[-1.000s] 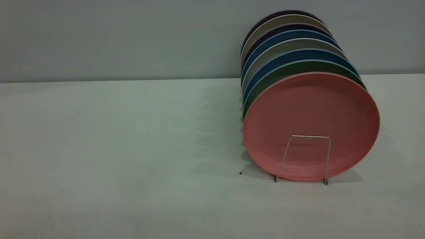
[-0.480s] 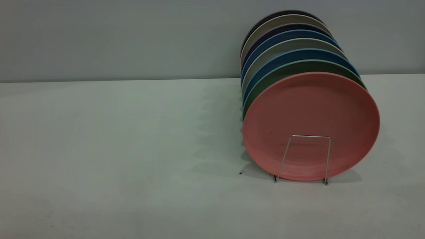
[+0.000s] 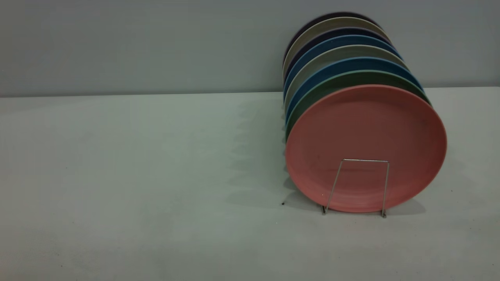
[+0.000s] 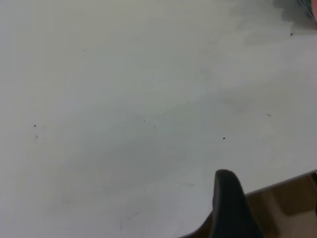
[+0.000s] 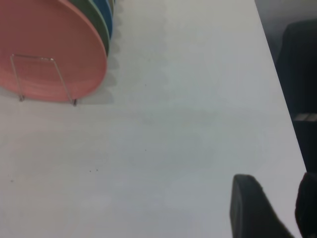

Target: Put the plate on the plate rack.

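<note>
A: Left to right, what's there?

B: Bare table on the left; on the right the salmon-pink plate stands on edge at the front of the plate rack, one wire loop across its face; a green plate, blue plates and greyer ones stand behind it.

A: So the step in hand?

B: I judge the plate placed; the arms should stay well apart from the rack, since a nudge could tip the row.

A: The claws?

B: In the left wrist view, only one dark finger; spread or closed, I cannot tell; the right gripper shows two fingertips apart, holding nothing; the rack's front feet show below the plates.
</note>
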